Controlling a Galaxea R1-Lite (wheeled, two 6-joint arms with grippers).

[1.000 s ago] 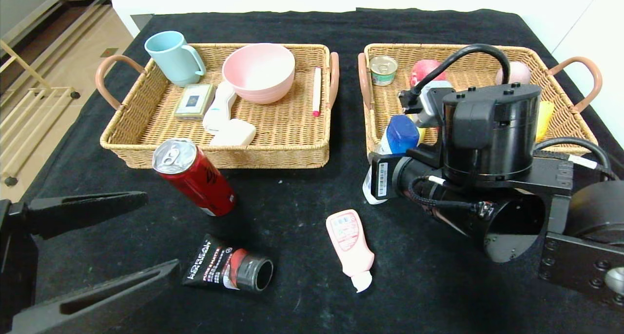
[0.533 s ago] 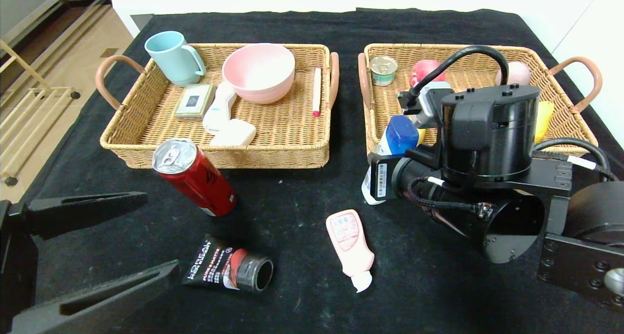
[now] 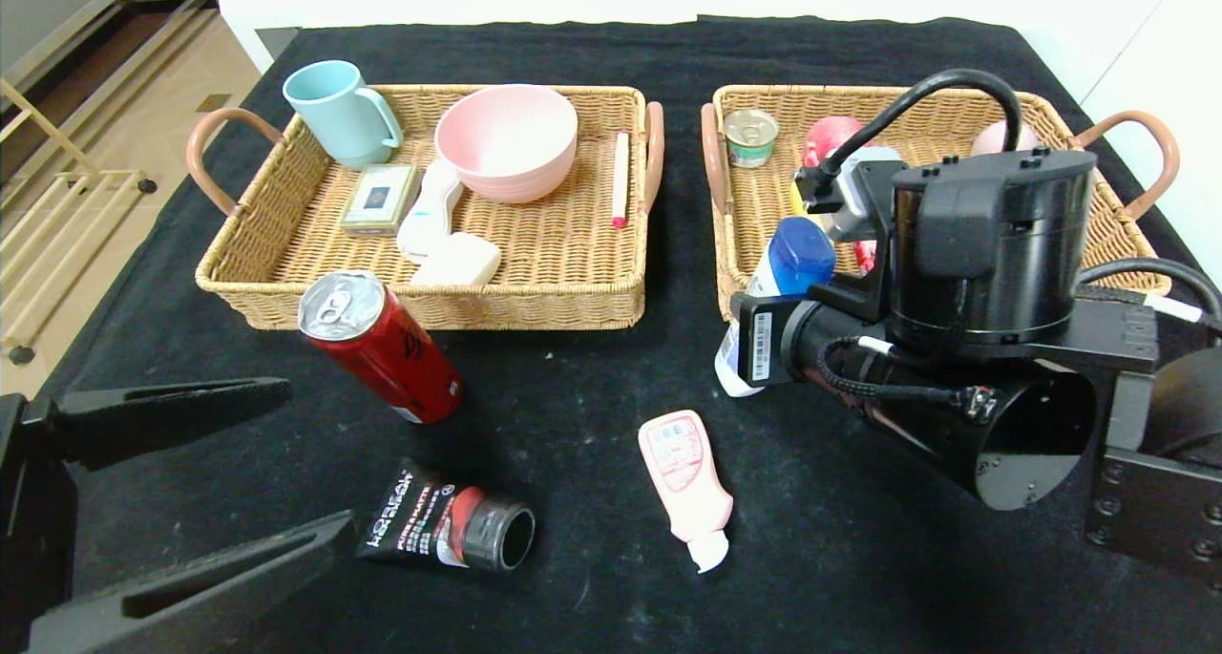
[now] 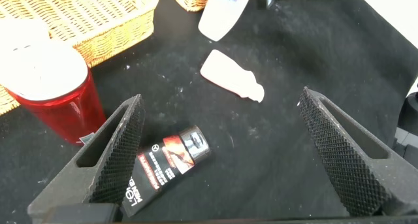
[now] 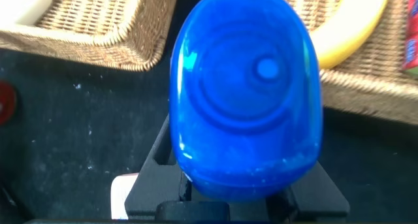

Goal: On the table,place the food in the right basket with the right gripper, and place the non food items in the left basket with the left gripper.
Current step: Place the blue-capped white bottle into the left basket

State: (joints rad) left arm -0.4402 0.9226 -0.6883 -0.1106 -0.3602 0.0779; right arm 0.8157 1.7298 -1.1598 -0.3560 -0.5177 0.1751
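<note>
The white bottle (image 3: 775,291) with the blue cap is pinched in the right gripper (image 5: 228,191), tilted at the near left corner of the right basket (image 3: 955,110). The can (image 3: 377,344), tube (image 3: 449,528) and pink bottle (image 3: 687,477) are left on the table (image 3: 592,368) before the left basket (image 3: 430,291). The left gripper (image 3: 220,482) is held spread wide beside the tube, touching nothing.
</note>
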